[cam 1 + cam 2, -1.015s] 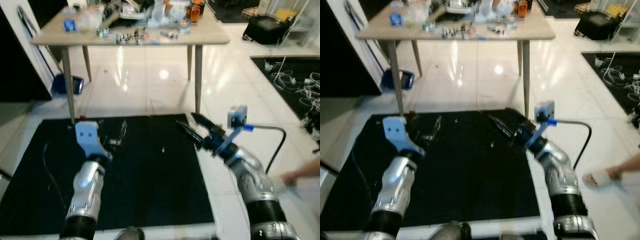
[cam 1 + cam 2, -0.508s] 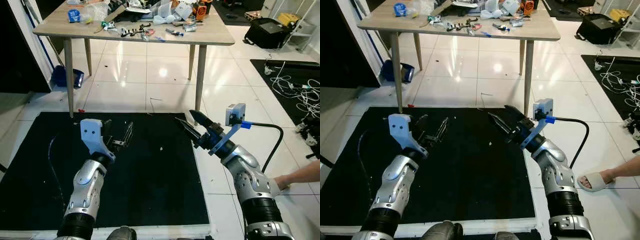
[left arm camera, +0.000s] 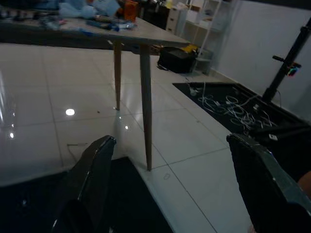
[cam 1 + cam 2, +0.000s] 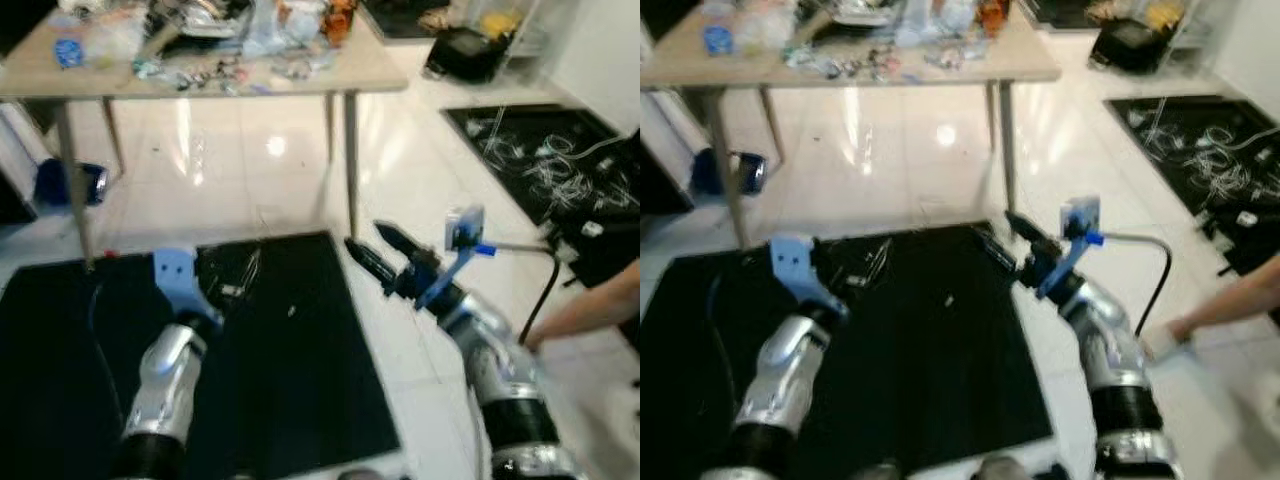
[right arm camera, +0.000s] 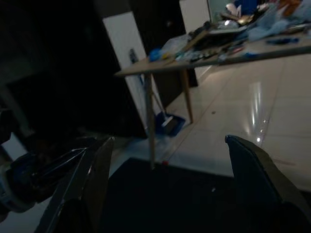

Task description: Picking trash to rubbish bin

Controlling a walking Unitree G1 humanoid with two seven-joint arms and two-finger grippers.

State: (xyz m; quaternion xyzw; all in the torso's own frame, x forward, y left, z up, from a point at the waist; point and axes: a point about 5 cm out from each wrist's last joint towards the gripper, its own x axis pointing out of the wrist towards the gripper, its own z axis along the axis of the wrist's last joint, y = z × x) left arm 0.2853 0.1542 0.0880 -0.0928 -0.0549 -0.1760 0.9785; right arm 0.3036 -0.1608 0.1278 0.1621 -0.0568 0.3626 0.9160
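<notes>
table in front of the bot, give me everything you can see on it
The table has a light wood-look top on slim tapered legs, standing upright on glossy white tile beyond the black mat. Its top is crowded with small clutter: clear plastic, blue and orange items, too blurred to identify. A blue object sits on the floor beneath its left end. Neither gripper touches it.

We see a worktop (image 4: 200, 85) across the upper left of the frame, its top crowded with small things. A mat (image 4: 290, 400) fills the lower left, reaching the worktop's front legs. A tangle of cables (image 4: 545, 165) lies at upper right on the floor (image 4: 420, 180).
</notes>
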